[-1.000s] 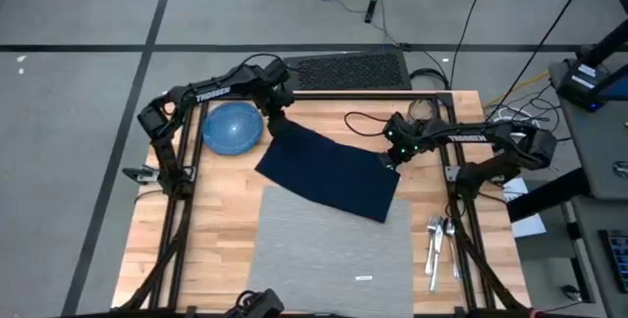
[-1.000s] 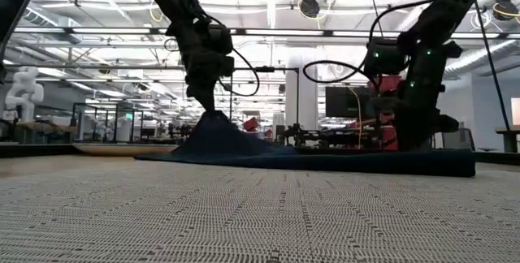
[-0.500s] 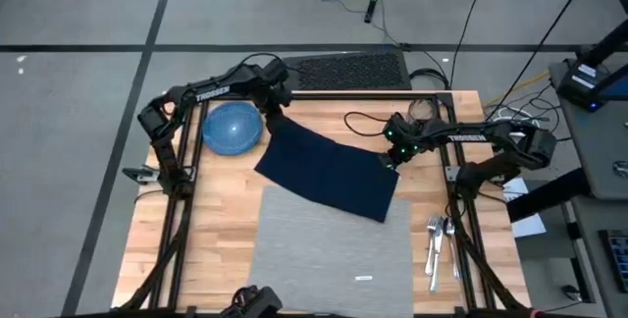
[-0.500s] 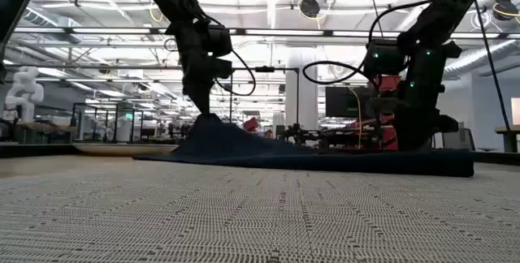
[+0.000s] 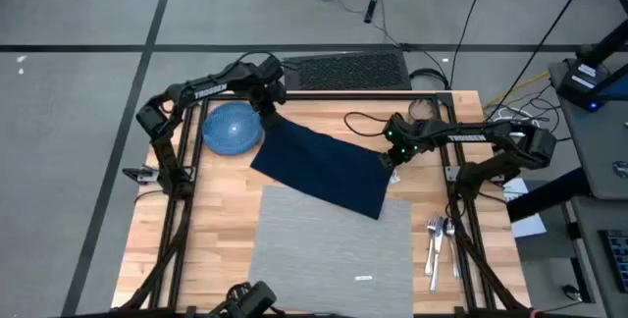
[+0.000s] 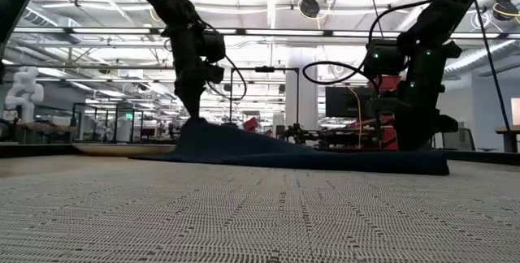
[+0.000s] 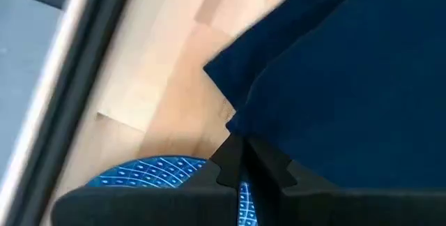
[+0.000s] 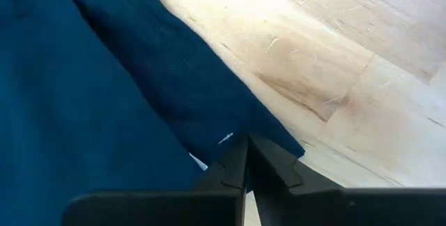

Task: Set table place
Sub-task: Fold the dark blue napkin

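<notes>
A dark navy napkin [image 5: 322, 166] lies slanted on the table [image 5: 196, 230]. Its near edge overlaps the far edge of the light-grey placemat [image 5: 334, 254]. My left gripper [image 5: 269, 117] is shut on the napkin's far left corner, right beside the blue dish [image 5: 233, 128]. My right gripper [image 5: 393, 157] is shut on the napkin's far right corner. In the low view the napkin [image 6: 309, 159] rises to a small peak under my left gripper [image 6: 195, 115]. My left gripper pinches the napkin's far left corner [image 7: 245, 130] between its two fingers, coming from above. That corner [image 6: 195, 125] is raised a little; the cloth slopes down from it onto the table. My right gripper pinches the napkin's far right corner [image 8: 233, 137] between its two fingers, from above. This corner stays low near the wood, and the edge between the two grippers is fairly straight.
Forks and spoons [image 5: 438, 239] lie at the table's right edge beside the placemat. A black cable [image 5: 368, 124] runs over the far part of the table. Bare wood [image 5: 191, 249] lies left of the placemat.
My left gripper has moved toward the table's left edge, dragging the napkin with it. The raised corner under my left gripper has come down a little, closer to the blue dish.
</notes>
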Controlling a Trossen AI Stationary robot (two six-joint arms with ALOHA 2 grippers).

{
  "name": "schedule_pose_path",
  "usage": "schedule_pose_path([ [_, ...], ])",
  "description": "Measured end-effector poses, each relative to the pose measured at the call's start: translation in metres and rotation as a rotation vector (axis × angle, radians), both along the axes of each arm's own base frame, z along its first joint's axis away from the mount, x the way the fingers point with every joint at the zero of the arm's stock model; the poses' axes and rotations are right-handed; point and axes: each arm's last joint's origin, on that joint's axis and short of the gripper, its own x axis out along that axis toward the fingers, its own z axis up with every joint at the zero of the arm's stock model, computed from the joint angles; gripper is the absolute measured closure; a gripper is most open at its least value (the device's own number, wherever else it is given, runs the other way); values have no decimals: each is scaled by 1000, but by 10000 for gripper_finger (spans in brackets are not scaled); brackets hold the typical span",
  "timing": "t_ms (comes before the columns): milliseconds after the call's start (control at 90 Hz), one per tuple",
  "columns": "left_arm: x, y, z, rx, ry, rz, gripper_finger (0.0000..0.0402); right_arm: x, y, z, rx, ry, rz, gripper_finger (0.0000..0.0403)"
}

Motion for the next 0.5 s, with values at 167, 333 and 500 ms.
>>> schedule_pose_path([
  [167, 1, 0, -4, 8, -11, 2, 402, 0, -2, 1, -10, -18, -27, 403],
  [333, 6, 3, -3, 30, -62, 23, 402, -5, -4, 10, -63, -39, -115, 390],
  [500, 8, 4, -2, 19, -106, 13, 387, -9, -1, 30, -113, -140, -121, 360],
])
